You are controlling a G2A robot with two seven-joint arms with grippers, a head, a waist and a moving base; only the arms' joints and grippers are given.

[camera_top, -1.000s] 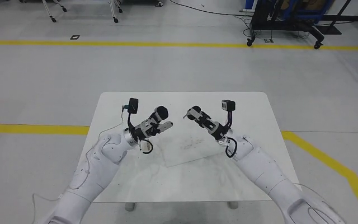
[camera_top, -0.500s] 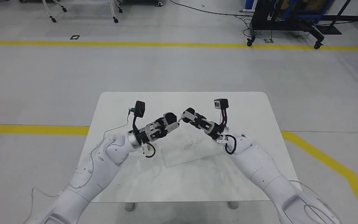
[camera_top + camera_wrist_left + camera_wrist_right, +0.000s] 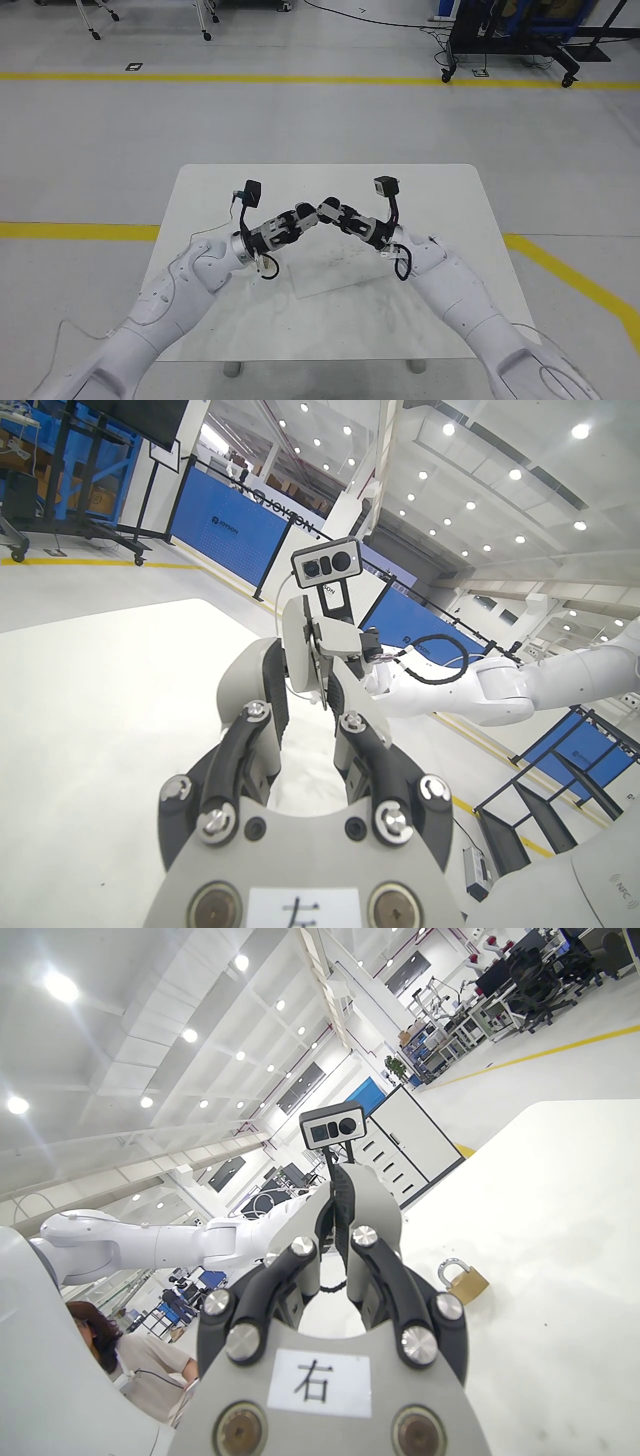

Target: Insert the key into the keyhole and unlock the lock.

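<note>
- The right gripper (image 3: 342, 1184) has its fingers pressed together. A thin metal sliver, seemingly the key (image 3: 323, 696), pokes out from between them. It is seen edge-on and mostly hidden by the pads.
- A thin dark loop (image 3: 332, 1287) hangs in view as well; what it belongs to cannot be made out.
- The left gripper (image 3: 305, 679) is nearly closed, one finger on either side of the right gripper's tip. Whether its pads touch anything is hidden, and nothing shows in its grasp.
- From above, the two grippers meet tip to tip over the middle of the table (image 3: 430, 190), raised off its surface.
- The brass padlock (image 3: 465, 1284) lies on the white tabletop, apart from both grippers, with its shackle looped over the body. Its keyhole is out of sight.
- Around the table is pale grey floor with yellow lines (image 3: 300, 77). Blue partition panels (image 3: 235, 535) stand behind.
</note>
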